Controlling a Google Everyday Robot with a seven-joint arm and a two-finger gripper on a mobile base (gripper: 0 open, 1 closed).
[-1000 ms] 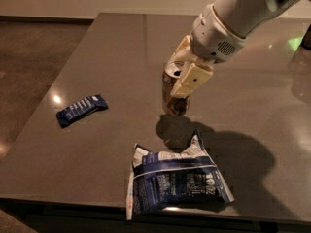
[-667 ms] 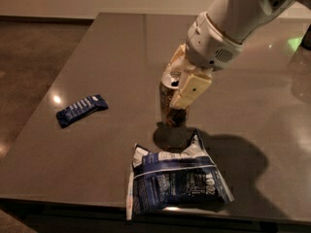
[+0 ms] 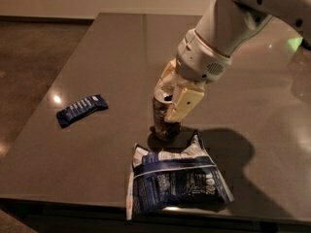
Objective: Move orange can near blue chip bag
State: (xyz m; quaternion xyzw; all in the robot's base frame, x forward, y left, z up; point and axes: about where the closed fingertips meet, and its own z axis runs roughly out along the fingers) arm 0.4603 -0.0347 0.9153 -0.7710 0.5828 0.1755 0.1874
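Observation:
The orange can [image 3: 162,121] stands upright, its base at or just above the dark table [image 3: 121,47], right behind the top edge of the blue chip bag [image 3: 175,181]. The bag lies flat near the table's front edge. My gripper [image 3: 171,103] comes down from the upper right and is opening around the can, with one cream finger [image 3: 183,105] across the can's right side and the other behind it. The can's silver top shows between the fingers.
A small slim dark blue bar wrapper [image 3: 81,109] lies on the left part of the table. The table's front edge runs just below the chip bag. The white arm [image 3: 228,28] reaches in over the right half of the table.
My gripper has moved the can down and toward the front, closer to the chip bag. The bag and the bar wrapper have not moved.

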